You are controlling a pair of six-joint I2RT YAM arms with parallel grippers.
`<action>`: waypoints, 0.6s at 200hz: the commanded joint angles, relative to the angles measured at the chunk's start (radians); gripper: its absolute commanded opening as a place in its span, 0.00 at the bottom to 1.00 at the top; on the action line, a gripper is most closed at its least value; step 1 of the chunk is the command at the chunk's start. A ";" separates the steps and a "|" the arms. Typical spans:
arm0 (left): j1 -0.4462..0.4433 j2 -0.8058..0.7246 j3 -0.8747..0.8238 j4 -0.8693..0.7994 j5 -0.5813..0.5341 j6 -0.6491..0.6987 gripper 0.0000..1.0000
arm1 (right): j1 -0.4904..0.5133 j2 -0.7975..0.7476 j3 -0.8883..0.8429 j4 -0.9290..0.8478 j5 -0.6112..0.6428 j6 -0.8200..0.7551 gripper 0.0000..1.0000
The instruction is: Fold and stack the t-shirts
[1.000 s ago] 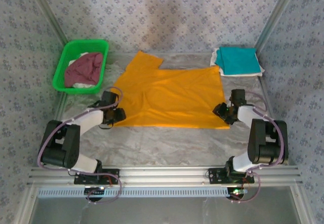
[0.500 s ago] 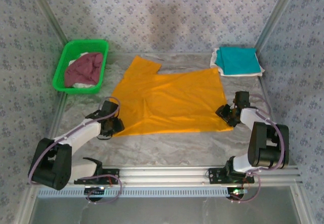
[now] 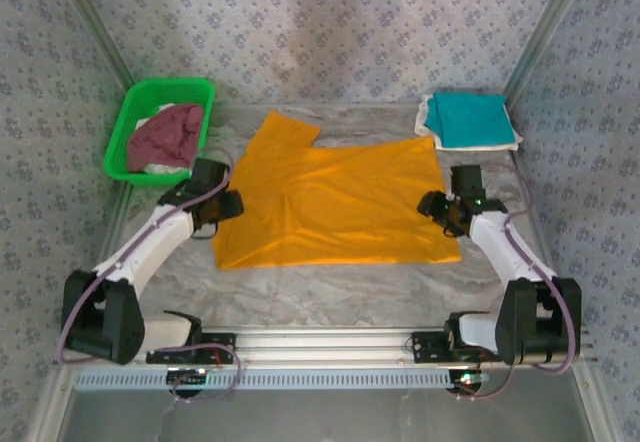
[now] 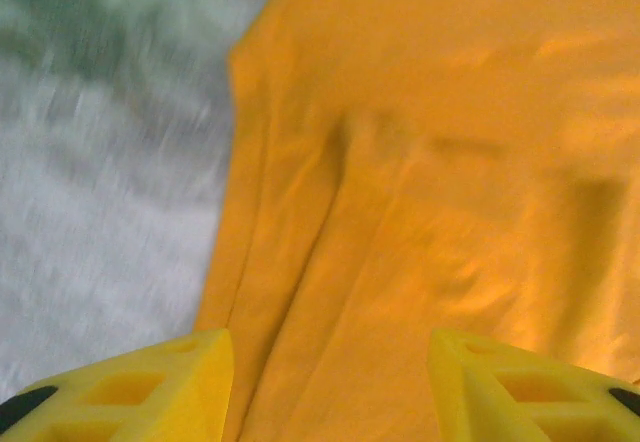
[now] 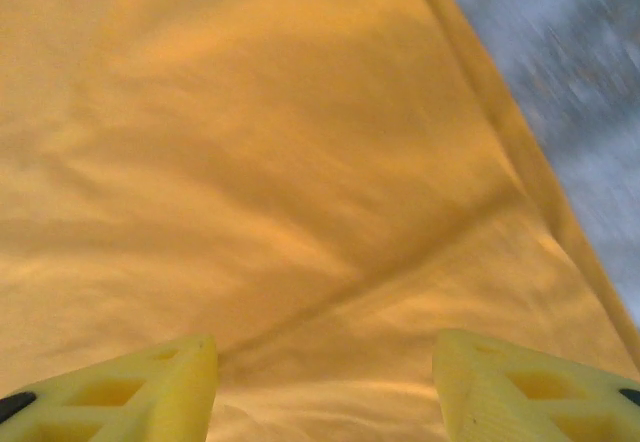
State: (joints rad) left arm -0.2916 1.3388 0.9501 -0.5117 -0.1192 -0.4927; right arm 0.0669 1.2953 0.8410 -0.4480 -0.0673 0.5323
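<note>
Four t-shirts show from above: the orange t-shirt [image 3: 340, 202] lies spread flat mid-tabletop [image 3: 330, 292], a teal t-shirt [image 3: 470, 119] sits folded on a white t-shirt [image 3: 424, 122] at the far right, and a maroon t-shirt [image 3: 168, 134] lies crumpled in the green basket [image 3: 122, 127] at the far left. The left claw [image 3: 226, 205] hangs at the orange t-shirt's left edge, the right claw [image 3: 434, 206] at its right edge.

Left wrist: the yellow fingers [image 4: 150, 387] stand apart with nothing between them, over the shirt's left edge.

Right wrist: the fingers [image 5: 520, 382] are likewise parted and empty above wrinkled orange cloth.

Basket [image 3: 118, 137] left, spread tee [image 3: 340, 202] centre (stack [image 3: 468, 120] right).
</note>
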 commanded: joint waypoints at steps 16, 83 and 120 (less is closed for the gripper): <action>0.002 0.322 0.265 0.123 0.105 0.116 0.54 | 0.073 0.284 0.274 -0.044 0.049 -0.080 0.59; 0.008 0.686 0.524 0.104 0.179 0.119 0.52 | 0.103 0.671 0.588 -0.188 0.027 -0.113 0.55; 0.019 0.707 0.453 0.126 0.182 0.117 0.51 | 0.112 0.703 0.539 -0.163 0.028 -0.099 0.55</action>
State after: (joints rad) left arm -0.2836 2.0434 1.4345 -0.3908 0.0414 -0.3889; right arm 0.1692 1.9907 1.4014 -0.5812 -0.0475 0.4362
